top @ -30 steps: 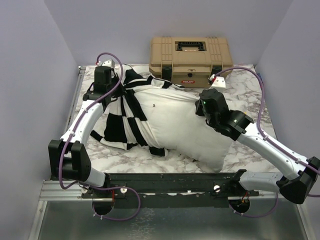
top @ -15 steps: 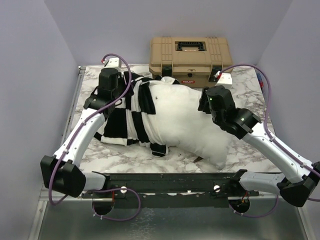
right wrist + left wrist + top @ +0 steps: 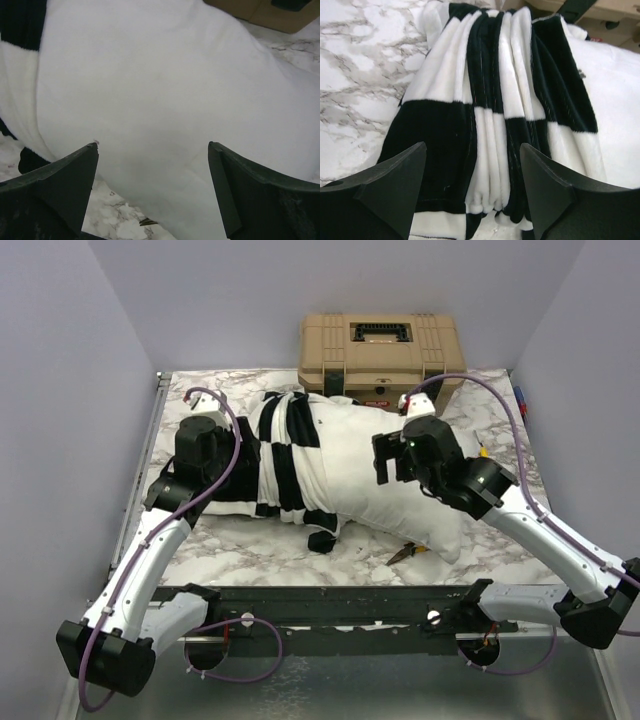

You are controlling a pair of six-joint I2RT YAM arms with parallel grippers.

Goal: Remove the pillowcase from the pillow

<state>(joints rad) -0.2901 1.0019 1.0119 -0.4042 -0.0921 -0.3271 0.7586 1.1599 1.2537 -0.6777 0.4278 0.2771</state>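
Marble table (image 3: 232, 542), white pillow (image 3: 362, 468) half in checkered pillowcase (image 3: 285, 455), tan toolbox (image 3: 380, 355) behind

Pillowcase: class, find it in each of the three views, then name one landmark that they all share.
Top external: the pillowcase is bunched over the pillow's left end.
Left wrist: the pillowcase fills the centre, in folds.
Right wrist: the pillowcase shows only at the left edge.
Shared landmark: the white pillow.

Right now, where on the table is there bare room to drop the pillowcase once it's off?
Best is the marble strip between the pillowcase and the front rail. A smaller patch sits far left, beside the toolbox. The middle is crowded: the pillow reaches the toolbox, and a small object pokes out at its near edge.
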